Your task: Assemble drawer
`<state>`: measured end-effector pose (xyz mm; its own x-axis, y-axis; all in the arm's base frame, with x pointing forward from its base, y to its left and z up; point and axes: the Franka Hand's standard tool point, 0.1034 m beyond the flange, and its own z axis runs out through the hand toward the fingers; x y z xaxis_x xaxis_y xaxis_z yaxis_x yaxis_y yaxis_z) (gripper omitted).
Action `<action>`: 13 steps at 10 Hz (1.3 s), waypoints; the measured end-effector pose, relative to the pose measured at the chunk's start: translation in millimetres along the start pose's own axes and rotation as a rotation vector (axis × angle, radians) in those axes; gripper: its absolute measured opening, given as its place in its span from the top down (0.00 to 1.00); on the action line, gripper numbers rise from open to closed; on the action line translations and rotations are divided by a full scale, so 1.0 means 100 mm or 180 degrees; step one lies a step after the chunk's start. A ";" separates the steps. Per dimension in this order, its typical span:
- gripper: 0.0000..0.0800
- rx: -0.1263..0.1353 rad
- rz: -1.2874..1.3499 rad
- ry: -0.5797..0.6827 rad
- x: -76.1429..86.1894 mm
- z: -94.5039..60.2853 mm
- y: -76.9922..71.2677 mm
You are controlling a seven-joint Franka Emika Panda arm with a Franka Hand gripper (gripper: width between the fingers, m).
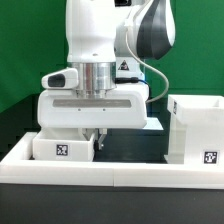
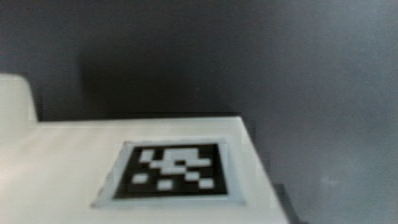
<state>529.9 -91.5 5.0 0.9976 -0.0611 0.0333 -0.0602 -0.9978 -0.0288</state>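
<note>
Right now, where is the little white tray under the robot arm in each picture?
Exterior view: the tray sits at the exterior view's lower left, beneath the arm.
Wrist view: probably that tray, close up, tag facing the camera.
Shared landmark: the black table.

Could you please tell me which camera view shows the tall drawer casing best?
The exterior view: the tall casing stands at the exterior view's right, open top and front tag visible. The wrist view shows only a close white tagged surface; whose, I cannot tell.
</note>
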 end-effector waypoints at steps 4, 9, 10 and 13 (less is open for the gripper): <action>0.95 0.0016 -0.0355 -0.0088 -0.07 -0.15 -0.16; 0.95 0.0061 -0.0798 -0.0156 -0.12 -0.20 -0.18; 0.95 0.0063 -0.1136 -0.0157 -0.13 -0.21 -0.17; 0.95 0.0022 -0.2320 -0.0168 -0.17 -0.19 -0.25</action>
<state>513.4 -65.6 24.3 0.7845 0.6202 -0.0018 0.6199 -0.7843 -0.0241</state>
